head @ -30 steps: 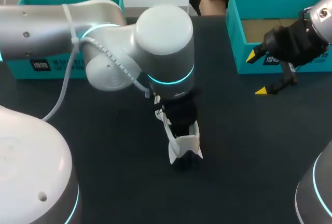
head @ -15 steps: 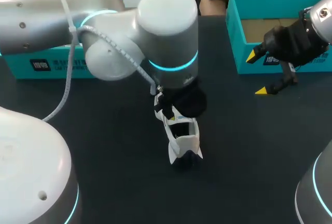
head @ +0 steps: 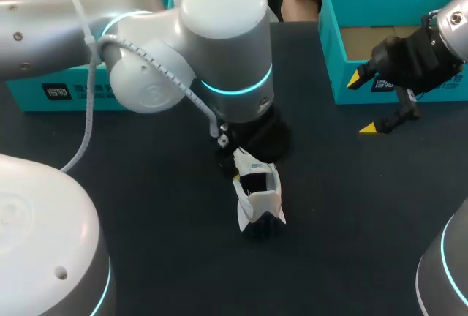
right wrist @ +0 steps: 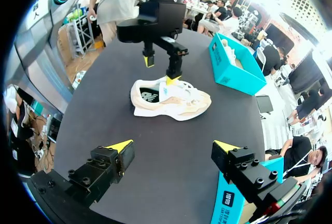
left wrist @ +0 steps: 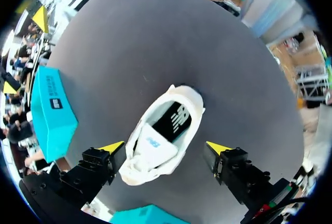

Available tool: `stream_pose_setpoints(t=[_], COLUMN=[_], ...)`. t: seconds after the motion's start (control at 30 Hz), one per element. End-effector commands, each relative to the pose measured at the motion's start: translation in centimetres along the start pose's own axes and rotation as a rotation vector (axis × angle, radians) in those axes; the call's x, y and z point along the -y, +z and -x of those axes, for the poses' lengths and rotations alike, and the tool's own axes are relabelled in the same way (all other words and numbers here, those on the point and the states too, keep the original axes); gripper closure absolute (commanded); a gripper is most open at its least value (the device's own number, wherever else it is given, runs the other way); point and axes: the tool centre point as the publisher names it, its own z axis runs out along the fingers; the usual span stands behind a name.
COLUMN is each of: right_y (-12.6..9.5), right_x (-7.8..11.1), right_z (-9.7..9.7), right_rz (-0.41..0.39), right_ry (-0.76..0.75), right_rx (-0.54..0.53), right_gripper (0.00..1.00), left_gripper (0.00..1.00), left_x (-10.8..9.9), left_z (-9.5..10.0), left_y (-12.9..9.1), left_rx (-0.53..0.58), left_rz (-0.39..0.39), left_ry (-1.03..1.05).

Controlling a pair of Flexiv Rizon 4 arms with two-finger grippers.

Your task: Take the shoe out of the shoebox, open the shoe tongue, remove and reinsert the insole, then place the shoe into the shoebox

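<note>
The shoe [head: 257, 199] lies mid-frame, long axis up-down, beneath the left gripper [left wrist: 165, 147], which is spread apart. The right gripper [head: 362, 104], likewise spread, hangs upper right.

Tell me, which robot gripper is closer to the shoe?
Left. The left gripper hangs open right over the shoe. The right gripper sits open far off to the side, next to the teal shoebox.

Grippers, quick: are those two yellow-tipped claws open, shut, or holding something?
Left gripper: open, holding nothing, poised over the shoe.
Right gripper: open, holding nothing.
</note>
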Motion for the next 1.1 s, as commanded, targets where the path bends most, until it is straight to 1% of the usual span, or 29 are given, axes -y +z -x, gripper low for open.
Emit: stream_pose_setpoints(t=[0.03, 0.07, 0.1, 0.13, 0.17, 0.2, 0.3, 0.37, 0.4, 0.43, 0.5, 0.53, 0.6, 0.63, 0.67, 0.7, 0.73, 0.83, 0.97, 1.03, 1.1], right_y=[0.1, 0.1, 0.1, 0.1, 0.1, 0.1, 0.1, 0.1, 0.1, 0.1, 0.1, 0.1, 0.1, 0.1, 0.1, 0.1, 0.1, 0.1, 0.1, 0.1, 0.1], right_x=[0.0, 0.0, 0.0, 0.0, 0.0, 0.0, 0.0, 0.0, 0.0, 0.0, 0.0, 0.0, 0.0, 0.0, 0.0, 0.0, 0.0, 0.0, 0.0, 0.0, 0.0], right_z=[0.0, 0.0, 0.0, 0.0, 0.0, 0.0, 0.0, 0.0, 0.0, 0.0, 0.0, 0.0, 0.0, 0.0, 0.0, 0.0, 0.0, 0.0, 0.0, 0.0, 0.0], right_rz=[-0.003, -0.003, -0.003, -0.003, -0.003, -0.003, -0.003, -0.003, -0.003, -0.003, -0.003, -0.003, -0.003, -0.003, -0.003, -0.003, -0.003, -0.003, -0.003, -0.003, -0.003], right_ry=[0.000, 0.000, 0.000, 0.000, 0.000, 0.000, 0.000, 0.000, 0.000, 0.000, 0.000, 0.000, 0.000, 0.000, 0.000, 0.000, 0.000, 0.000, 0.000, 0.000, 0.000], right_rx=[0.000, 0.000, 0.000, 0.000, 0.000, 0.000, 0.000, 0.000, 0.000, 0.000, 0.000, 0.000, 0.000, 0.000, 0.000, 0.000, 0.000, 0.000, 0.000, 0.000, 0.000], right_gripper=[0.00, 0.00, 0.00, 0.00, 0.00, 0.00, 0.00, 0.00, 0.00, 0.00, 0.00, 0.00, 0.00, 0.00, 0.00, 0.00, 0.00, 0.00, 0.00, 0.00, 0.00], left_gripper=[0.00, 0.00, 0.00, 0.00, 0.00, 0.00, 0.00, 0.15, 0.15, 0.15, 0.20, 0.21, 0.18, 0.18, 0.17, 0.18, 0.17, 0.16, 0.19, 0.19, 0.18], left_x=[1.3, 1.5, 1.6, 1.8, 2.0, 2.2, 3.0, 3.5, 3.6, 3.6, 3.7, 3.8, 4.0, 4.3, 4.5, 4.7, 5.1, 5.7, 6.0, 6.0, 6.0], left_z=[-0.4, -0.6, -0.8, -1.0, -1.3, -1.5, -2.2, -2.5, -2.6, -2.6, -2.8, -2.8, -2.9, -2.9, -3.0, -3.2, -3.3, -3.5, -3.7, -3.9, -3.9], left_y=[-1.1, -1.1, -1.3, -1.3, -1.2, -1.1, -0.4, 0.0, 0.2, 0.4, 0.9, 1.2, 1.6, 1.9, 2.1, 2.3, 2.6, 3.6, 4.6, 4.9, 5.3], left_rx=[-0.002, 0.021, -0.038, 0.004, 0.018, 0.000, 0.006, 0.020, 0.017, 0.007, -0.013, -0.011, -0.020, -0.009, -0.014, -0.013, -0.009, -0.011, -0.017, -0.004, -0.015], left_rz=[0.140, 0.152, 0.098, 0.133, 0.130, 0.122, 0.130, 0.133, 0.131, 0.113, 0.097, 0.091, 0.073, 0.087, 0.064, 0.064, 0.045, 0.034, 0.021, 0.021, 0.003], left_ry=[-0.554, -0.612, -0.608, -0.661, -0.664, -0.652, -0.711, -0.714, -0.762, -0.764, -0.807, -0.803, -0.835, -0.818, -0.831, -0.827, -0.821, -0.820, -0.822, -0.835, -0.827])
